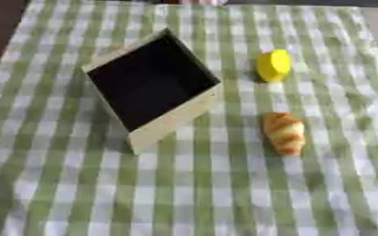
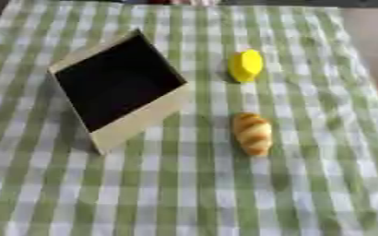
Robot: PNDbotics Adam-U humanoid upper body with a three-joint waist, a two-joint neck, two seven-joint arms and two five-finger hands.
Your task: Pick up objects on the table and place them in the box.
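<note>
Neither hand showed in either view, so their state couldn't be told; the box (image 1: 172, 122) sat turned askew with a dark inside on the green checked cloth (image 1: 184, 198), lemon (image 1: 273, 65) to its right, croissant (image 1: 284, 132) nearer, right of its front corner.

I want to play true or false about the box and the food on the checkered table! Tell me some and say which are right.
1. The tan wooden box with the dark inside holds nothing that shows. True.
2. The yellow lemon-shaped thing lies inside the box. False: it lies on the green-and-white checkered tablecloth, to the box's right.
3. The golden-brown croissant lies nearer the camera than the lemon-shaped thing. True.
4. A robot hand is holding the croissant. False: no robot hand shows.
</note>
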